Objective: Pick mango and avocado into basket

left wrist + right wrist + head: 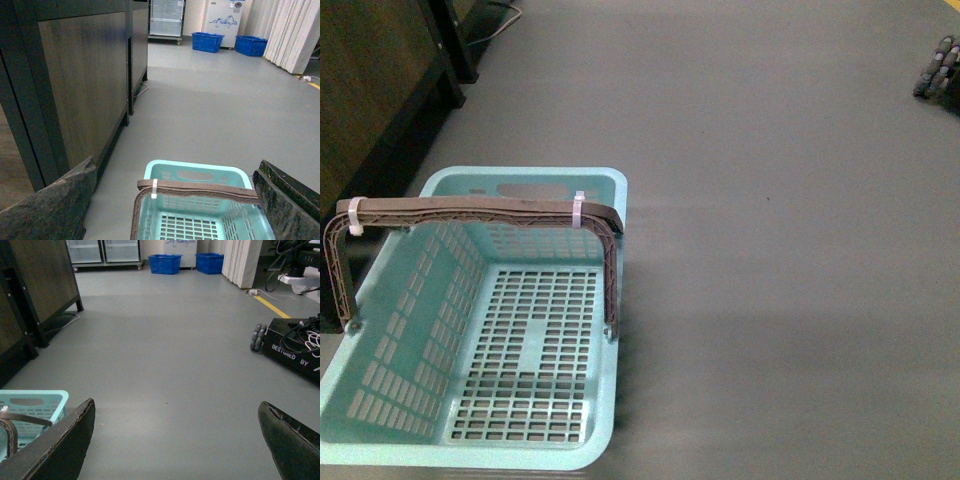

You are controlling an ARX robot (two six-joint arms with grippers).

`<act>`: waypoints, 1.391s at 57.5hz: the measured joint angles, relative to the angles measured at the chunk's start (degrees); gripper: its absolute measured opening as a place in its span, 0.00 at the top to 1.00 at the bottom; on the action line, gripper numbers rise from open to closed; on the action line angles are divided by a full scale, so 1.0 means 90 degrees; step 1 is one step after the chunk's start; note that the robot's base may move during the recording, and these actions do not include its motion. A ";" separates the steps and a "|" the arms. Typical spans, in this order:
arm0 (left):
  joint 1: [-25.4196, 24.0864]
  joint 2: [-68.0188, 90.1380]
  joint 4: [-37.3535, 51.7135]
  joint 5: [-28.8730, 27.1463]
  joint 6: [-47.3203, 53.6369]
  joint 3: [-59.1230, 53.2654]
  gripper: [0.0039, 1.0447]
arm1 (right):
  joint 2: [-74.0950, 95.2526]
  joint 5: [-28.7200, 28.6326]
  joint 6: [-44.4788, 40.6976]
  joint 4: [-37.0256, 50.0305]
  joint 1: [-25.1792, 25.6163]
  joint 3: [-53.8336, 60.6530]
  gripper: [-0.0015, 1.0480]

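Note:
The light turquoise basket point(520, 190) stands empty on the grey floor at the lower left of the front view, its grey-brown handle point(470, 212) raised and tied with white zip ties. In the left wrist view the basket point(195, 172) lies just below my left gripper point(177, 197), which is open with nothing between its dark fingers point(55, 202). My right gripper point(177, 440) is open too, over bare floor, with the basket point(35, 400) off to one side. The mango and the avocado are out of view. Neither arm shows in the front view.
A dark wooden cabinet point(85, 80) stands close beside the basket, on its left in the front view. A black wheeled robot base point(295, 347) with cables sits on the floor to the right. Blue crates point(165, 263) and a white curtain stand far back.

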State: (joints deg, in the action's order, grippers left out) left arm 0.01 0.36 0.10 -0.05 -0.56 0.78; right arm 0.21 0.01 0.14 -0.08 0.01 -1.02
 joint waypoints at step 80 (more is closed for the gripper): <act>0.1503 1.4246 0.5632 -0.0658 -1.0681 0.5042 0.08 | 0.0000 0.0000 0.0000 0.0000 0.0000 0.0000 0.08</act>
State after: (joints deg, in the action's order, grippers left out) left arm 13.54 128.57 50.78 -5.98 -96.68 46.15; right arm 0.21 0.01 0.14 -0.08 0.01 -1.02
